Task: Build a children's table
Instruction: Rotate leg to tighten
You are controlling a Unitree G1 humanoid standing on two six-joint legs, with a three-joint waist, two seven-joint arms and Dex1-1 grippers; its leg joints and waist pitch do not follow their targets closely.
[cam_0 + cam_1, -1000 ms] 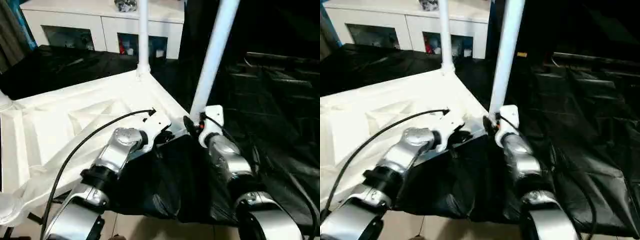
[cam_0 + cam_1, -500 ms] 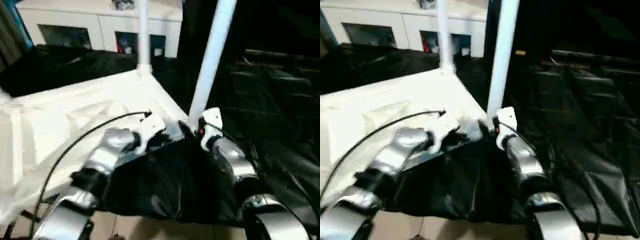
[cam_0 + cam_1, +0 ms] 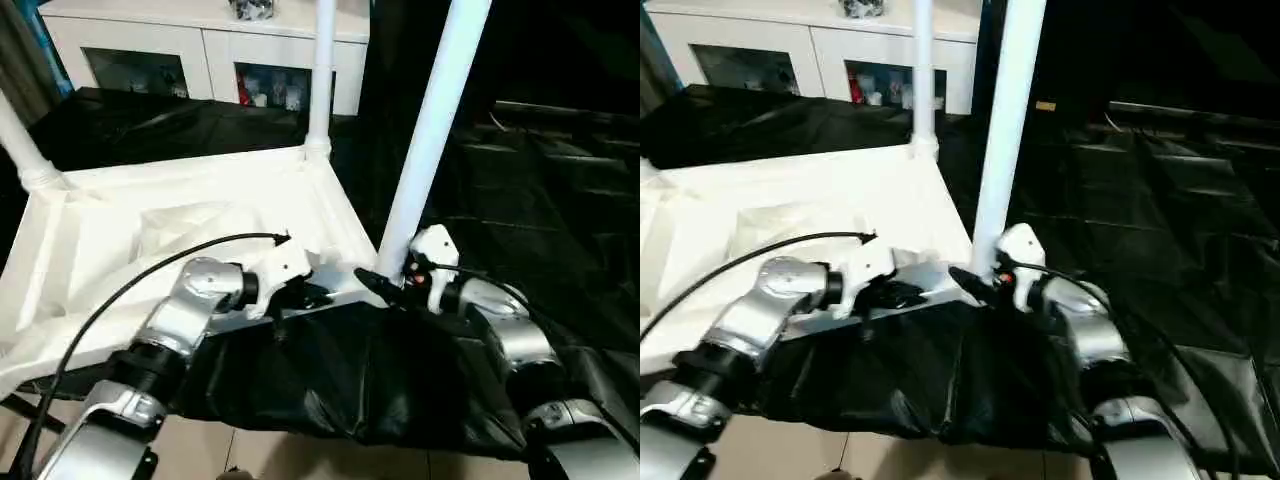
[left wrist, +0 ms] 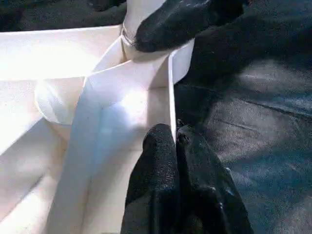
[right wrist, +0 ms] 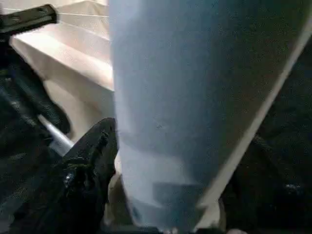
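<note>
The children's table [image 3: 200, 215] lies upside down on a worktop draped in black sheeting [image 3: 540, 200], ribbed underside facing up. Against the frames of a second ago the table has swung, while the background has stayed in place. A third upright leg [image 3: 22, 150] now shows at the far-left corner, where little of it was in frame before.

Three tube legs stand in their corner sockets: the far-left one, the far leg [image 3: 320, 75] at the corner nearest the white cabinet [image 3: 210, 45], and the near leg [image 3: 432, 130] at the near right corner. No fourth leg can be confirmed in these frames.

The left hand [image 3: 300, 293] is clenched, its two black fingers [image 4: 165, 165] pressed together against the thin edge wall of the tabletop just beside the near right socket. Whether that wall is pinched between them cannot be told.

The right hand [image 3: 380, 287] sits at the foot of the near leg. One finger [image 5: 92, 151] lies against the tube near where it enters the socket. Whether the hand grips the tube or merely brackets it cannot be told.

What has changed: both forearms have spread outward, and the right wrist has turned so that its hand now reaches across at the leg's base instead of from directly below.

Judgement: the near leg appears seated, and this looks like a final check or steadying. One corner likely remains to be fitted.
</note>
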